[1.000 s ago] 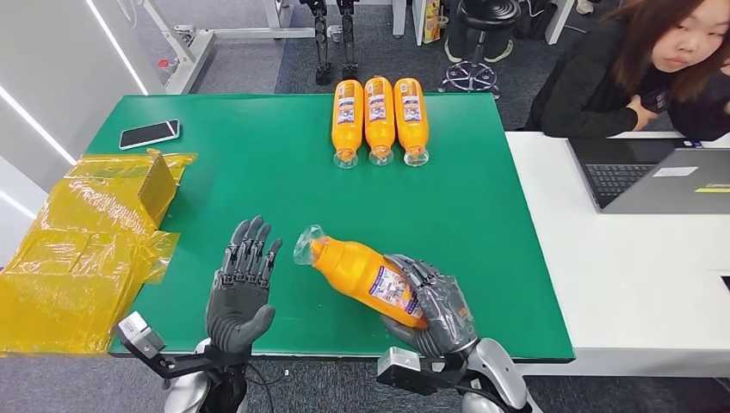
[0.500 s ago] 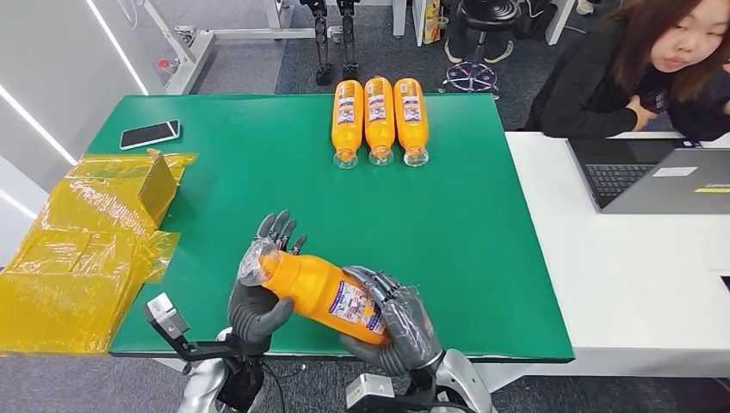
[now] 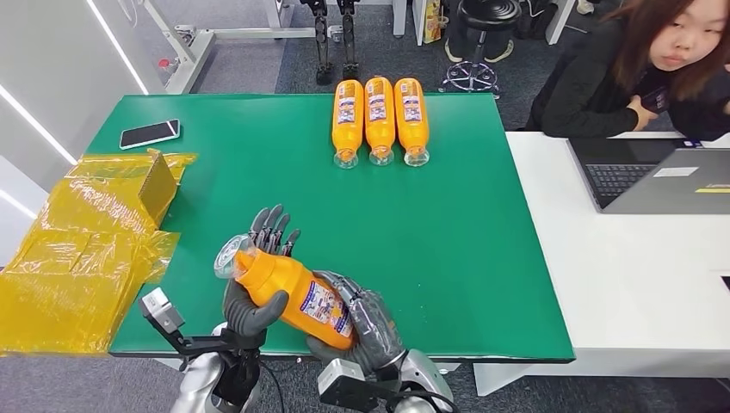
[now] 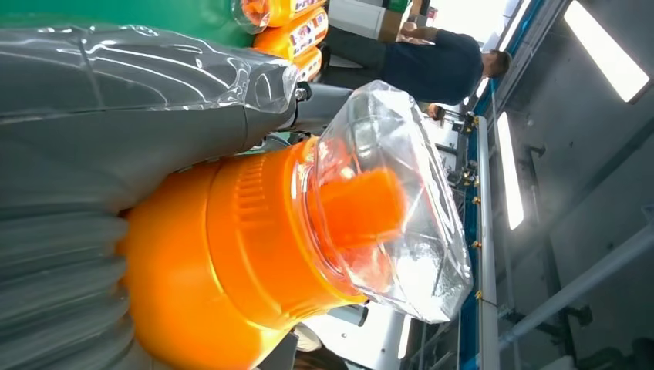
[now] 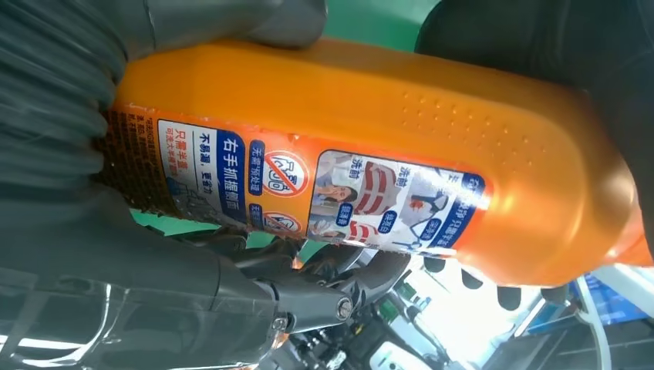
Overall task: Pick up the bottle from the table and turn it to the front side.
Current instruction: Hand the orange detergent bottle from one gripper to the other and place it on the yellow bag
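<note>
An orange bottle (image 3: 293,286) with a clear cap (image 3: 229,255) and a printed label is held above the near edge of the green table (image 3: 448,224). My right hand (image 3: 366,323) grips its lower body, fingers wrapped over the label. My left hand (image 3: 256,297) cups the bottle's neck end from below, thumb pressed against the shoulder. In the left wrist view the clear cap (image 4: 385,208) and orange shoulder (image 4: 231,254) lie against my left hand (image 4: 116,139). The right wrist view shows the label (image 5: 308,193) facing the camera, held by my right hand (image 5: 116,254).
Three more orange bottles (image 3: 379,116) lie side by side at the table's far edge. A phone (image 3: 149,133) lies far left. Yellow plastic bags and a box (image 3: 95,232) cover the left side. A person (image 3: 637,69) sits at a white desk with a laptop (image 3: 654,176) on the right.
My right hand and the bottle have shifted left and nearer the table's front edge. My left hand now cups the bottle's neck end.
</note>
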Available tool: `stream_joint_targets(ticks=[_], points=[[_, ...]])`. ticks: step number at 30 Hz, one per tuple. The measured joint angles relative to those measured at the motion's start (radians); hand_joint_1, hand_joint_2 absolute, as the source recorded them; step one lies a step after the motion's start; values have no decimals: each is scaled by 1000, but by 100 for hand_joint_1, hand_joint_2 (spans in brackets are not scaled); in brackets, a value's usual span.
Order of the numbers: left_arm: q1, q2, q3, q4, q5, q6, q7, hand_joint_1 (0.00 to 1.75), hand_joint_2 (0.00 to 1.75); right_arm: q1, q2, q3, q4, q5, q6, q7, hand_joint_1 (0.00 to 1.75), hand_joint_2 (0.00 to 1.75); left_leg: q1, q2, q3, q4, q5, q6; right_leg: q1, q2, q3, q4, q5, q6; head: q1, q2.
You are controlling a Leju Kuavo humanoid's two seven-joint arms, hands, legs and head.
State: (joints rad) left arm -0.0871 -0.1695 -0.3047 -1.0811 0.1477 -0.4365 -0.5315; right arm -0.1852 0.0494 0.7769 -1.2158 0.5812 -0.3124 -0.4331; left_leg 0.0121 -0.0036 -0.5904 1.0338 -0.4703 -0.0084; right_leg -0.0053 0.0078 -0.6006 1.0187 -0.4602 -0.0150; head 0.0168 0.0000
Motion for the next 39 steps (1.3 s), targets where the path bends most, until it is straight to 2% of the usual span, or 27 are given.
stream_joint_targets(ticks=[3,7,23,25,27,29,39], points=[[12,11,2,-20,1,6,6,0,175,-8,11,9,28,-7,9,-12,175,175,0,0,0,0,0,0,0,0,0,0,0,0,0,0],[35,22,3,-49,4,10,13,175,175,-12,20,21,55,-8,17,-20,175,175,0,0,0,0,0,0,0,0,0,0,0,0,0,0],[51,32,3,-68,9,-17,16,175,175,12,3,25,69,-17,-5,-30,175,175,0,1,0,0,0,0,0,1,-1,0,0,0,0,0],[50,32,3,-67,9,-16,16,175,175,12,2,25,69,-16,-5,-30,142,175,0,1,0,0,0,0,0,1,-1,0,0,0,0,0],[49,32,3,-66,9,-14,15,175,175,12,2,25,69,-16,-5,-31,55,175,0,1,0,0,0,0,0,1,-1,0,0,0,0,0],[47,31,3,-66,10,-10,14,175,175,12,2,25,69,-17,-8,-30,0,175,0,1,0,0,0,0,0,1,-1,0,0,0,0,0],[20,31,3,-66,10,-1,10,175,175,12,2,25,70,-26,-15,-28,0,175,0,1,0,0,0,0,0,1,-1,0,0,0,0,0]])
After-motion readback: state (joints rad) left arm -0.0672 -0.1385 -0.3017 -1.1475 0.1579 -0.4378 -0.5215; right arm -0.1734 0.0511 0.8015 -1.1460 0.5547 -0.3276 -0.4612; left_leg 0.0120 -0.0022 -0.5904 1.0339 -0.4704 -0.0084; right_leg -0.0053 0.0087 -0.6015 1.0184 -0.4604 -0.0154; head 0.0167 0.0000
